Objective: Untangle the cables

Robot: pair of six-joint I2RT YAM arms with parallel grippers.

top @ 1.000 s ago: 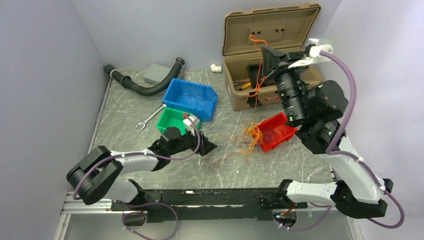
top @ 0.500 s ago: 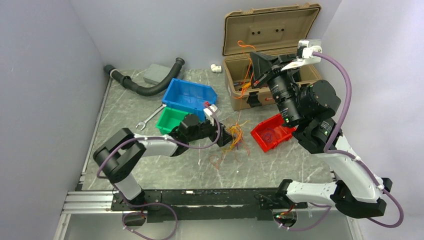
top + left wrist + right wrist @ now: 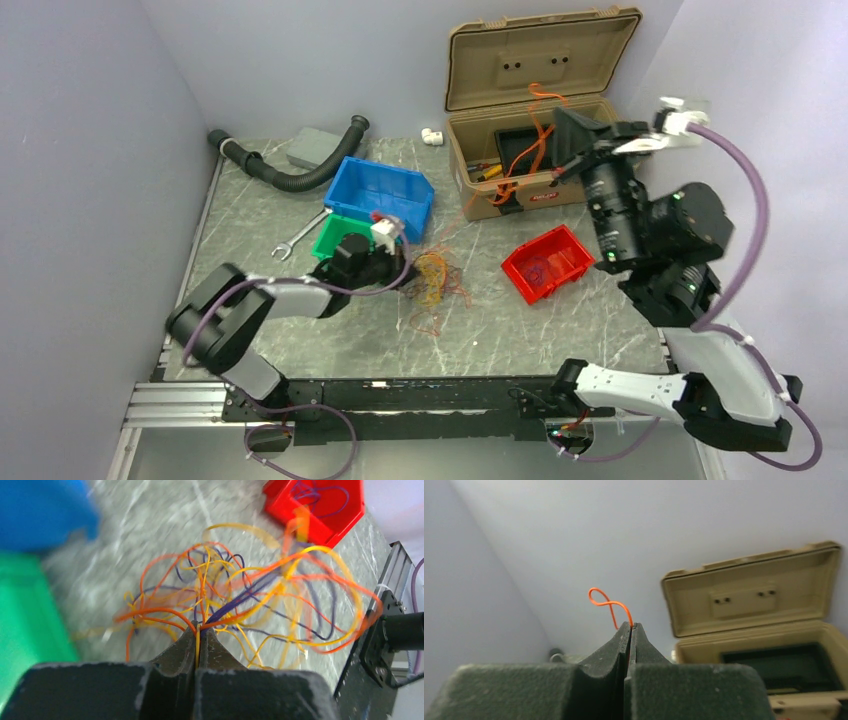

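The cables [image 3: 433, 277] lie as a loose tangle of orange, yellow and purple wires on the marble table between the green and red bins. My left gripper [image 3: 404, 265] is low at the tangle's left edge. In the left wrist view it [image 3: 200, 631] is shut on a yellow strand, with the cables [image 3: 250, 592] fanning out ahead. My right gripper [image 3: 556, 118] is raised in front of the tan case, shut on one orange cable [image 3: 521, 165] that runs down toward the tangle. In the right wrist view an orange loop [image 3: 607, 603] sticks out of the shut gripper [image 3: 630, 626].
An open tan case [image 3: 540, 70] stands at the back right. A red bin [image 3: 545, 262] holding purple wire sits right of the tangle; a blue bin [image 3: 380, 195] and green bin [image 3: 335, 240] sit to its left. Wrench [image 3: 298, 235], black hose [image 3: 290, 172] and grey block [image 3: 315, 148] lie back left.
My left gripper went from open to shut on the tangle and drew it left toward the green bin. My right arm swung right, carrying the orange cable with it.
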